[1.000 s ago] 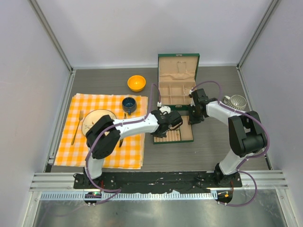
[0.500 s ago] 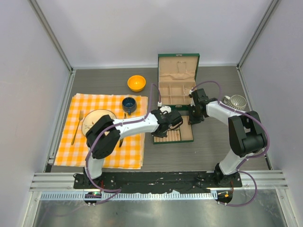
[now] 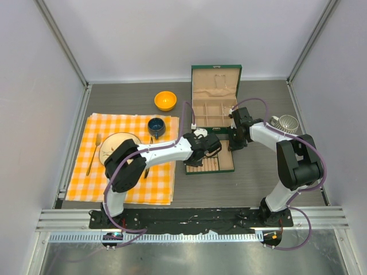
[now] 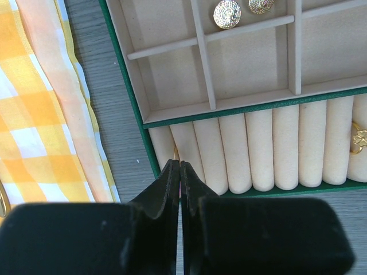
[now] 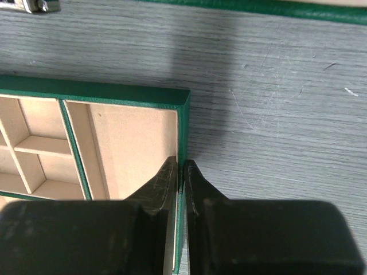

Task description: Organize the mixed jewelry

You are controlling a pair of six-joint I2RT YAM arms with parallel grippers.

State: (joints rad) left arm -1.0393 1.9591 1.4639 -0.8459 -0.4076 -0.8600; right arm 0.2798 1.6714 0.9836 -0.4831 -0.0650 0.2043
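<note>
- Left tool (image 4: 180, 166) is sitting low in the left wrist view with its fingers pressed together, tips over the lower left corner of the green jewelry box (image 4: 258, 107), at the leftmost of the ring rolls (image 4: 261, 149).
- A thin golden sliver is showing just above those tips, but it is too small to tell whether it is a piece being pinched or one already tucked into the slot.
- Right tool (image 5: 180, 166) is pinching the right-hand wall of the box, one finger inside the compartment and one outside over the tabletop (image 5: 275, 114), and looks to be steadying the box.
- Two round gold pieces (image 4: 227, 13) are lying in a small compartment at the top of the left wrist view, and a gold clover ring (image 4: 358, 140) is sitting among the rolls at the right edge.
- Judging from this, the sorting is well under way: at least three pieces are lying in the box.
- What is left is unclear: most compartments in view are showing only lining, and in the top view anything loose is too small to make out.
- Checked cloth (image 4: 34, 114) is lying just left of the box, not touching it.
</note>
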